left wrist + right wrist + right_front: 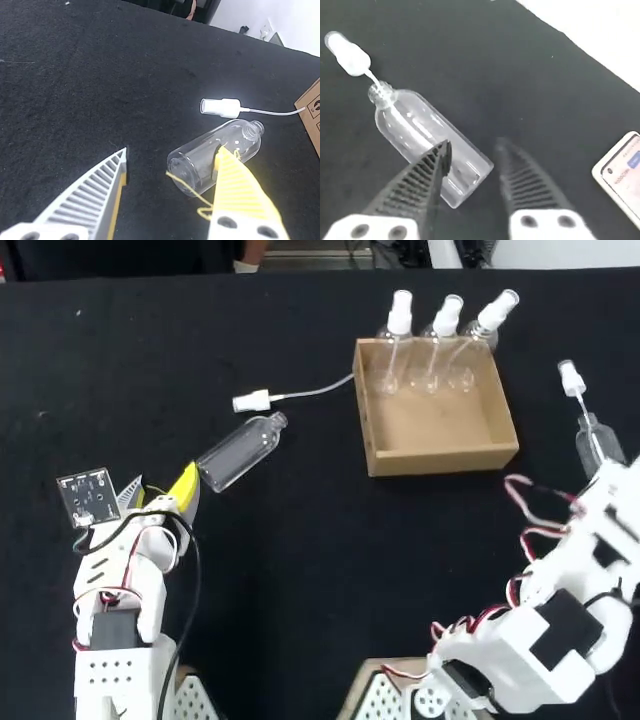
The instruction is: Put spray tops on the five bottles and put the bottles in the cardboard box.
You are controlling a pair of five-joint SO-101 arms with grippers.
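Clear plastic bottle (238, 452) is lying uncapped near its spray top (252, 400), its base meeting the left gripper (173, 150), whose jaws are standing apart. Recommending: straddling the body squarely before closing, since a round bottle is prone to rolling.

I find the bench (320, 570) before the cardboard box (440, 455) free to pass. Inside, three bottles (435, 350) stand along the far wall; the near half is free. A loose spray top (252, 400) and its tube (315, 390) lie beside the left wall.
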